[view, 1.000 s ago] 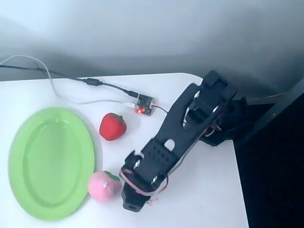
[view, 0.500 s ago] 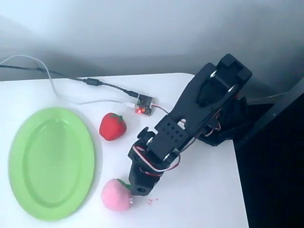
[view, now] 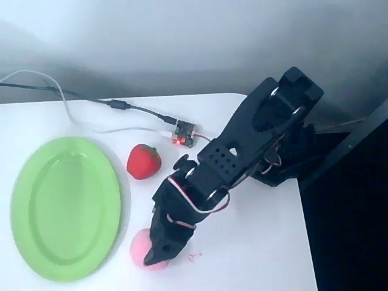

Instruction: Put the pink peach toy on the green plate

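The pink peach toy [view: 140, 245] lies on the white table near the front edge, a short gap right of the green plate [view: 22, 182]. Only its left side shows, because the black arm's gripper [view: 155, 255] points down over its right half. The jaws are seen from above and merge with the toy, so I cannot tell whether they are open or closed on it. The plate lies flat at the left with nothing on it.
A red strawberry toy [view: 143, 161] sits just above the gripper, right of the plate. A small circuit board [view: 185, 134] with cables [view: 91, 100] lies at the back. The table's right edge [view: 305, 242] drops off beside the arm's base.
The peach has shifted right, away from the plate's rim. The arm drew back and rose, and the gripper now covers the peach's right side.
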`<control>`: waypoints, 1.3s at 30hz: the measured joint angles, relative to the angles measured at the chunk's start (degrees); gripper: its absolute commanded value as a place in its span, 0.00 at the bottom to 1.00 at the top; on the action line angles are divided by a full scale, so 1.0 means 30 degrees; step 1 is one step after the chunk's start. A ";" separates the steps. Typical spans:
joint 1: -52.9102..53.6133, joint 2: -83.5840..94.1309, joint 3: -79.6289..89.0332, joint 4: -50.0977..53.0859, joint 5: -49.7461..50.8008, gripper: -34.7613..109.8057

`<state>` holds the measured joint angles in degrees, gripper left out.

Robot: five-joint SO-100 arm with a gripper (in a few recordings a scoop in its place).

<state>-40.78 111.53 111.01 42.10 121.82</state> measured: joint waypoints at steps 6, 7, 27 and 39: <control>-0.0732 -0.2666 -0.1084 -0.0205 0.0879 0.61; -0.0850 -0.3047 -0.1113 -0.0205 0.1084 0.61; -0.0439 -1.1016 -0.5771 0.0439 0.1729 0.24; 0.0850 -0.6914 -0.4365 0.3604 -0.0205 0.24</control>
<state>-38.23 90.79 97.91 52.91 121.20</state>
